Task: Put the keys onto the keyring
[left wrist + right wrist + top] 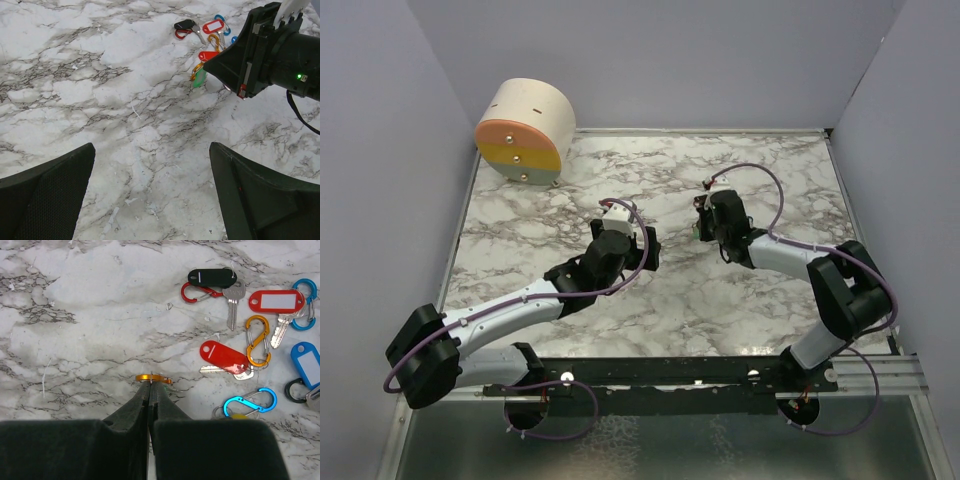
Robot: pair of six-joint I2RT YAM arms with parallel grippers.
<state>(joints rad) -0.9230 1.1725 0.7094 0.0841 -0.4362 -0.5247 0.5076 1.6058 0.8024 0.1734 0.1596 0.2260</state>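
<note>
Several keys lie loose on the marble. One has a black tag [212, 276] on a red clip, two have red tags [276, 300] [223, 354], and one has a blue tag [306, 358]. An orange clip [258, 340] and a blue clip [250, 401] lie among them. My right gripper [150, 386] is shut on an orange keyring clip [152, 378]. In the left wrist view a green tag [200, 78] hangs from that clip under the right gripper [211, 64]. My left gripper [152, 146] stands open over bare marble, left of the pile.
A round wooden drum [525, 132] with orange, yellow and grey bands lies at the back left corner. Grey walls close the table on three sides. The two arms face each other near the table's middle [670, 290].
</note>
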